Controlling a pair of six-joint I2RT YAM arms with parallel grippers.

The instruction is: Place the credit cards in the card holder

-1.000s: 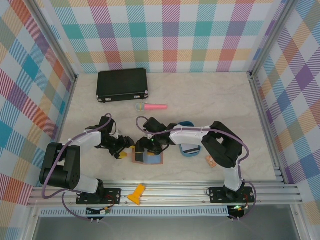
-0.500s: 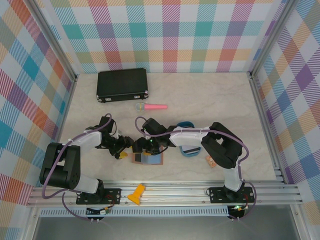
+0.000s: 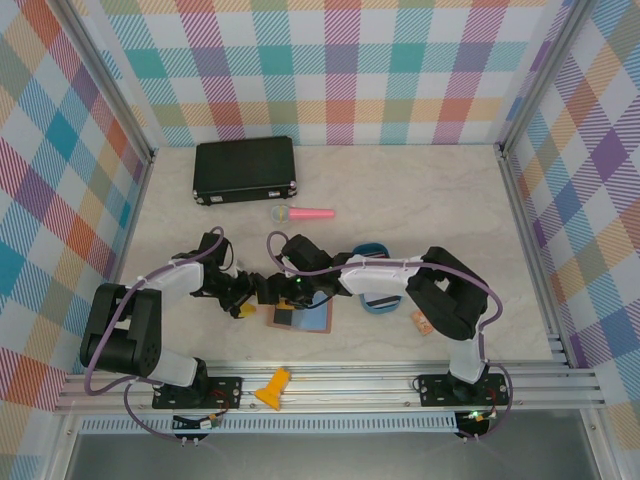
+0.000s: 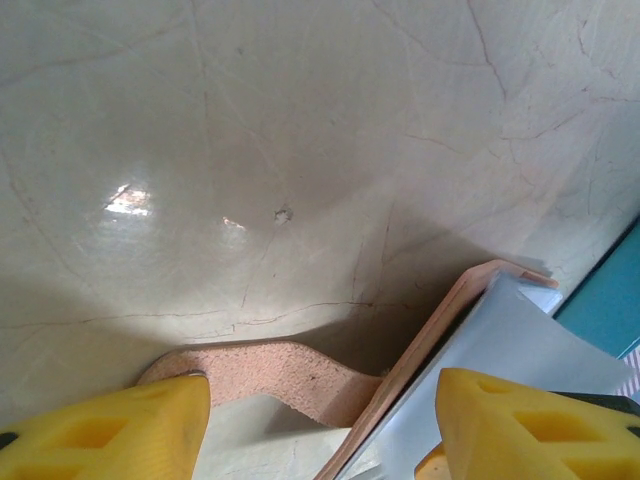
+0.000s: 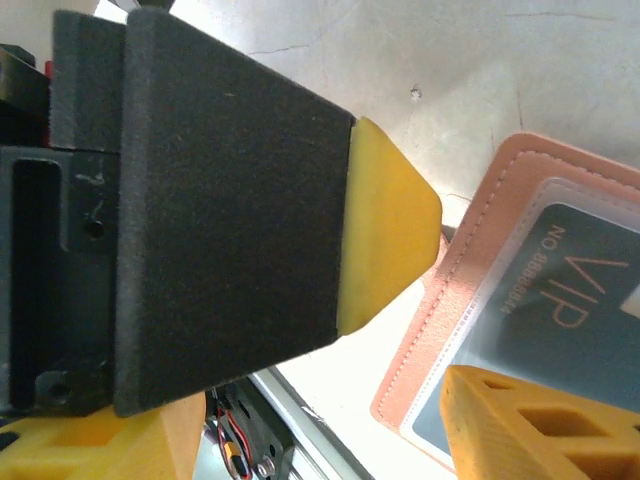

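Pinkish-brown leather card holder [image 3: 303, 318] open on the surface [image 3: 420, 200] between the two arms, grey-blue inside up, dark VIP card [image 5: 565, 300] already under its clear window. More credit cards [image 3: 380, 297] in the blue oval tray [image 3: 372, 247] just to its right. Left gripper [image 4: 335, 425] spread, straddling the holder's raised flap edge. Right gripper [image 5: 455, 330] spread too, empty, poised over the stitched border. Holder probably light, limp, prone to sliding: best pinned by the flap. Cards likely stiff, slick, thin: best pinched by a short edge.
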